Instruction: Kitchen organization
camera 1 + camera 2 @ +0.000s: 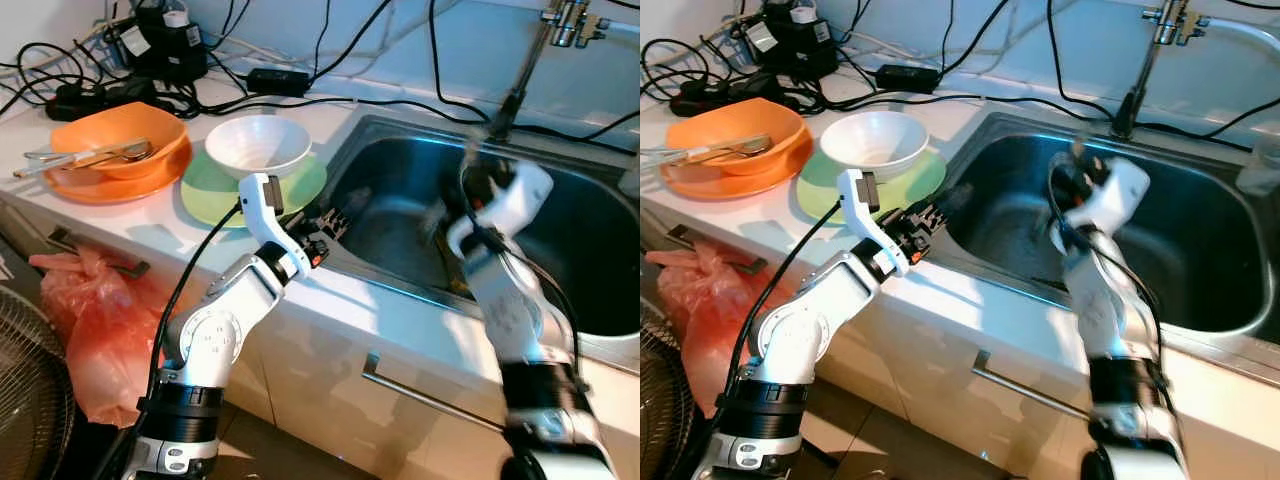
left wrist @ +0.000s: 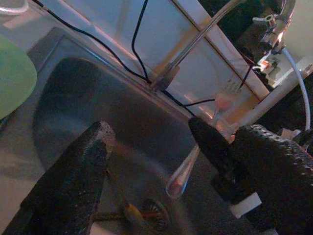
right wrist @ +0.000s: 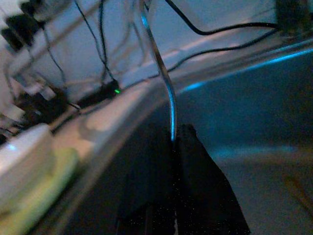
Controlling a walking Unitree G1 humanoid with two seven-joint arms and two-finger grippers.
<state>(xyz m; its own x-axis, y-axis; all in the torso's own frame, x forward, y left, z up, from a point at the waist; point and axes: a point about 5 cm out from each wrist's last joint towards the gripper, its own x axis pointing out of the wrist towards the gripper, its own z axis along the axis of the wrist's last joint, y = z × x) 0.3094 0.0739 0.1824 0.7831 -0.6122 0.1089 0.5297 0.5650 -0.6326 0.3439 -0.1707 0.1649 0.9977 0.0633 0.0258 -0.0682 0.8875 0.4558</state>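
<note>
Two white and black arms are reaching over the white worktop (image 1: 130,225) edge toward the stainless-steel sink (image 1: 400,170). The left gripper (image 2: 151,147) is hovering at the sink's near left rim, its black fingers (image 2: 83,171) standing wide apart with nothing between them. The right gripper (image 3: 172,147) is lifted inside the basin, its fingers pressed together on a thin, shiny metal utensil handle (image 3: 161,73). That handle is slender, silvery and gently curved; its long axis is running up and away from the fingertips toward the back wall, and its far end is too blurred to identify. In the left wrist view a blurred fork-like utensil (image 2: 200,147) is showing above the basin, prongs up. Long, thin utensils are lying near the drain (image 2: 151,210) on the sink floor.

Left of the sink, a white ceramic bowl (image 1: 258,145) is sitting on a pale green round plate (image 1: 215,195); the bowl looks bare inside. Farther left, an orange plastic bowl (image 1: 120,135) is resting on an orange plate (image 1: 90,188) and is holding metal cutlery (image 1: 90,155) lying crosswise. Behind them, black cables (image 1: 250,95) and a power adapter (image 1: 278,78) are trailing along the wall, and a chrome tap (image 1: 530,60) is rising at the back of the sink.
</note>
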